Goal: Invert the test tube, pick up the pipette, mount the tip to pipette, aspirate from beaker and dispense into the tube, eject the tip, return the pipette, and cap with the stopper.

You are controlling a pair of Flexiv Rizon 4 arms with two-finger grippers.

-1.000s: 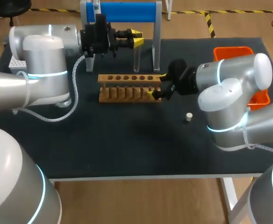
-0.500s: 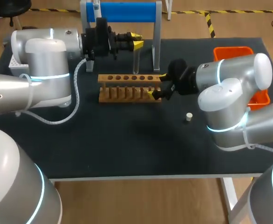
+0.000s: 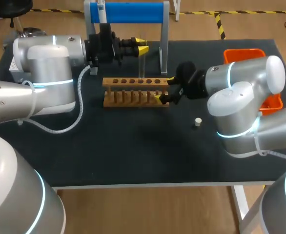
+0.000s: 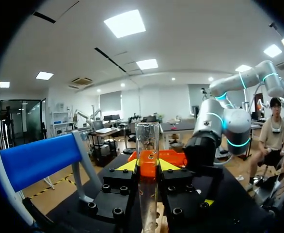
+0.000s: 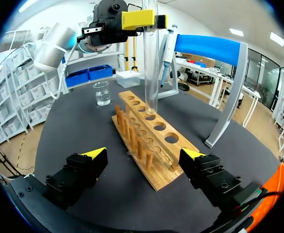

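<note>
Test tube [image 3: 142,62]: upright, open end up, held by its upper part in my left hand [image 3: 141,44]. Its rounded bottom hangs over a hole in the rack [image 3: 133,91], and I cannot tell whether it touches the wood.
Left hand: fingers clamped on the glass from both sides.
Right hand [image 3: 163,90]: fingers spread wide, one either side of the rack's right end, apart from it.
Stopper [image 3: 197,122]: on the desk [image 3: 133,156], near my right arm.
Beaker [image 5: 102,93]: on the desk beyond the rack's far end.
Pipette [image 5: 167,46]: hanging on the blue stand [image 3: 128,12].
</note>
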